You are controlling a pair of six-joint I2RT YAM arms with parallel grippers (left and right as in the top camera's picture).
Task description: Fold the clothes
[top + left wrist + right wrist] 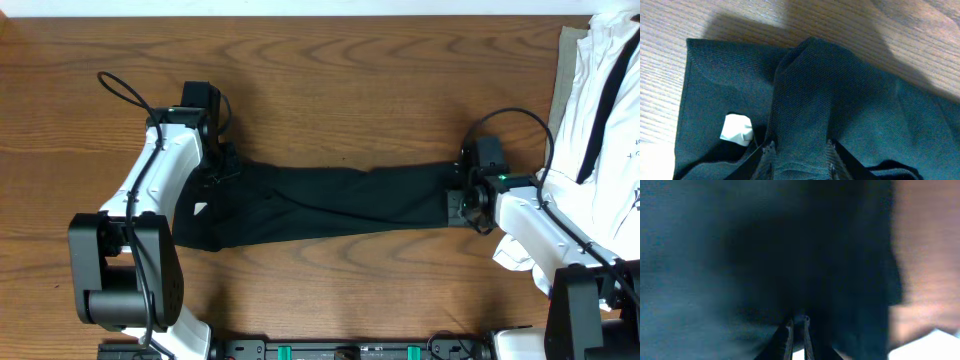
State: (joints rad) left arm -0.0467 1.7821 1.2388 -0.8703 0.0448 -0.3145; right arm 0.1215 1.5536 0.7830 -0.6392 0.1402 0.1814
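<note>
The clothes (330,203), a black garment, lie stretched in a long band across the middle of the wooden table. A small white tag (200,209) shows near the left end. My left gripper (221,166) is at that end's far corner. In the left wrist view a raised fold of the dark cloth (805,95) runs up between the fingers (768,152), but the left gripper (800,157) is part open, not shut on it. My right gripper (461,196) sits at the right end. Its jaws (798,324) are nearly together, pinching the thin edge of the black fabric (765,255).
A pile of white garments with black straps (600,110) lies at the right edge on a beige sheet (567,70). More white cloth (515,255) lies under the right arm. Bare wood (330,90) stretches behind the garment, and the arm bases stand at the front edge.
</note>
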